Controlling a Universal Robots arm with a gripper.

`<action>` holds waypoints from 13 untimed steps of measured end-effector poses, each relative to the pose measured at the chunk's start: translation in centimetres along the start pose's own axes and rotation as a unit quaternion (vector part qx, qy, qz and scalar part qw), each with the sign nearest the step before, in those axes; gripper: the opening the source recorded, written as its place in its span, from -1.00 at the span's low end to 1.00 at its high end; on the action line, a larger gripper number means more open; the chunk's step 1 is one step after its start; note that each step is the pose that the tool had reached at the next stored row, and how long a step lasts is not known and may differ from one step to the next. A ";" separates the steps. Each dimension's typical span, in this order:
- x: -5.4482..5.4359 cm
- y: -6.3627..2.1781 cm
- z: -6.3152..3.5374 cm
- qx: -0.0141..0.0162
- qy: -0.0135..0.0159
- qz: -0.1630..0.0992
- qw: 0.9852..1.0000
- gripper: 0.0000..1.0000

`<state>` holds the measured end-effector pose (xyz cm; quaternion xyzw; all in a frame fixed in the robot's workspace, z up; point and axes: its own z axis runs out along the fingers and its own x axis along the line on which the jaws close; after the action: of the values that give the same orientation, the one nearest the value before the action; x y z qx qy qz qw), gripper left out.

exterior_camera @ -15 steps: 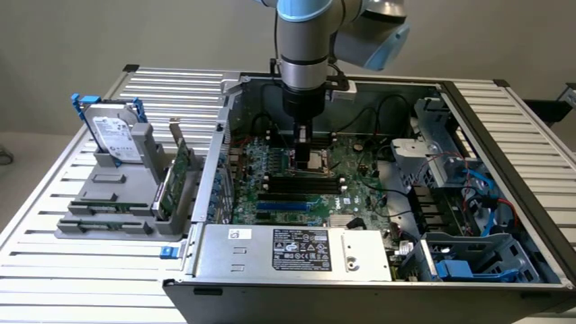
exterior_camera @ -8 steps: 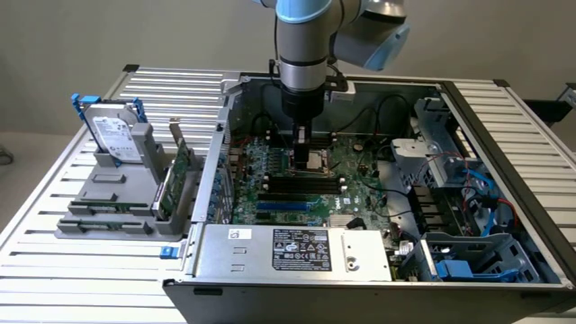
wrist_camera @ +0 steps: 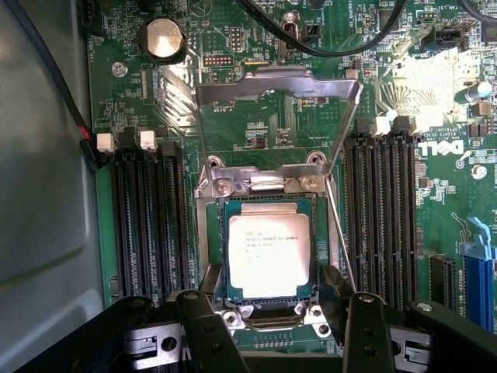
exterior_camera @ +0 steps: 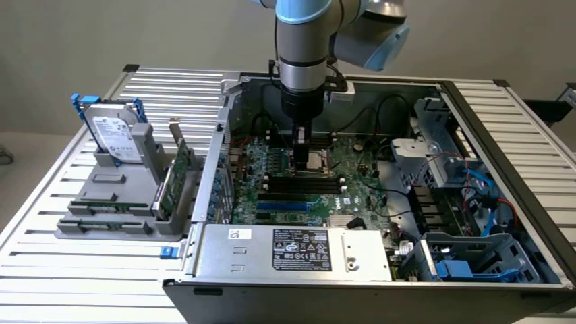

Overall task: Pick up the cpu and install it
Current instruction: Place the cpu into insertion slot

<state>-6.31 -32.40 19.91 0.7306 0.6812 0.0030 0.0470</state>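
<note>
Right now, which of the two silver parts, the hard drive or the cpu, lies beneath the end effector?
The cpu, lying flat in its socket under the end effector; the hard drive stands upright in the grey rack outside the case.

silver-grey cpu (wrist_camera: 269, 252), green motherboard (wrist_camera: 256, 124), black memory slots (wrist_camera: 147, 225)

The cpu (wrist_camera: 268, 252) has a smooth silver metal top that glares brightly under the light. Around the cpu, the socket frame (wrist_camera: 264, 183) and the lifted plate (wrist_camera: 276, 89) are bare, shiny metal. The board (wrist_camera: 256, 128) under the cpu is green with a slight gloss. The slots (wrist_camera: 147, 225) either side of the cpu are matt black plastic.
</note>
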 end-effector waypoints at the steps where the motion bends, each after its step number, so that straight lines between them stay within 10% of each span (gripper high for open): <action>1: 0.0 0.00 0.00 0.000 0.000 0.000 1.000 0.23; 13: 0.0 0.00 0.00 0.000 -0.006 -0.001 1.000 0.23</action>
<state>-6.32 -32.40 19.90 0.7301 0.6814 -0.0008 0.0512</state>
